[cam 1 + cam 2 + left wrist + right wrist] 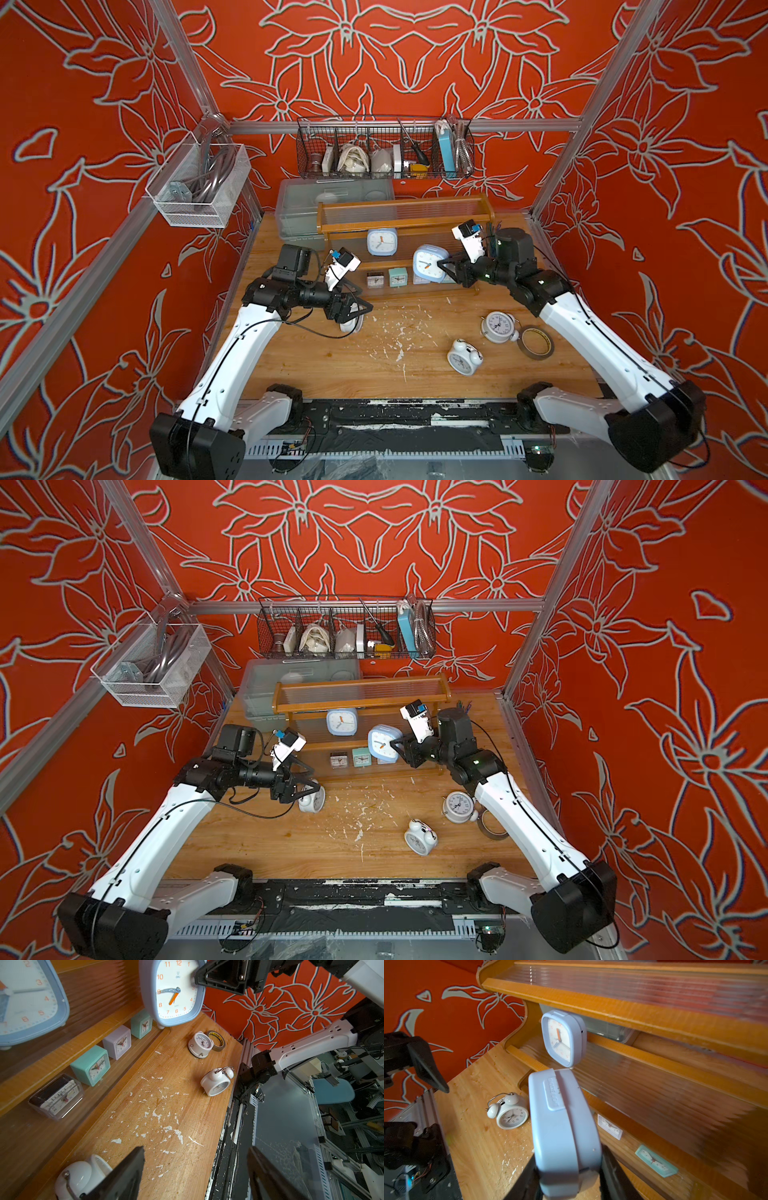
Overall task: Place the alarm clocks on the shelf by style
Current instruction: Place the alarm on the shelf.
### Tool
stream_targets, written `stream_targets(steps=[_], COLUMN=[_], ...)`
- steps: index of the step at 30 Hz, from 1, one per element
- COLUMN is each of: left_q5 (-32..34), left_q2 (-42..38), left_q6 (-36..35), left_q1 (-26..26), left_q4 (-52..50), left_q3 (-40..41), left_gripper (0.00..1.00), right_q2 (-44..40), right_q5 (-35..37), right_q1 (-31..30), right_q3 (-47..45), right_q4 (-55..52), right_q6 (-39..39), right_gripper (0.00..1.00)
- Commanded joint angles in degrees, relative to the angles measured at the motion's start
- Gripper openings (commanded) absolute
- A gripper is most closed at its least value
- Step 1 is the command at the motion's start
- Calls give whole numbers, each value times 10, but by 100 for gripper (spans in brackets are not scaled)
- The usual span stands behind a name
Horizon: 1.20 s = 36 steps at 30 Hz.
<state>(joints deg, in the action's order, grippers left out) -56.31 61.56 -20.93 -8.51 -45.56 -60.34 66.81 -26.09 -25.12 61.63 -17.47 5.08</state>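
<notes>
Right wrist | right jaws pinch pale-blue clock (564, 1132) just before shelf (612, 1015) front edge | left jaws spread near twin-bell clock (511, 1114)

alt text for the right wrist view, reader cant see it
The right claw grips a pale-blue clock, top edge toward the camera, in front of the wooden shelf, where a matching blue clock stands on the middle tier. A white twin-bell clock sits on the table, and a tiny white clock and tiny teal clock sit on the lowest tier.

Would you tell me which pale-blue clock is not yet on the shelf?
The pale-blue clock clamped in the right gripper; the other clock stands on the shelf's middle tier.
</notes>
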Motion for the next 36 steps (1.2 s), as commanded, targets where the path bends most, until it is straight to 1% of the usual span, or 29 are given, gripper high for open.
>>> stream_targets(steps=[1,5,16,20,32,36], left_q5=[-22,-25,-32,-34,-43,-46], left_q2=[-9,-10,-10,-8,-8,-8], left_q6=[9,12,16,19,24,24], left_q1=[8,12,20,23,30,32], left_q4=[1,5,11,13,17,17], left_q3=[-1,5,11,12,16,17], left_gripper=[78,78,78,78,78,78], right_q2=[11,29,63,76,113,125], right_q5=[57,78,96,99,157,179], right_q1=[3,3,3,3,2,-3], right_q3=[1,0,-22,-26,-27,-29], right_q4=[63,102,182,194,224,238], right_q6=[14,31,46,50,81,80], right_gripper=[24,24,24,24,25,25])
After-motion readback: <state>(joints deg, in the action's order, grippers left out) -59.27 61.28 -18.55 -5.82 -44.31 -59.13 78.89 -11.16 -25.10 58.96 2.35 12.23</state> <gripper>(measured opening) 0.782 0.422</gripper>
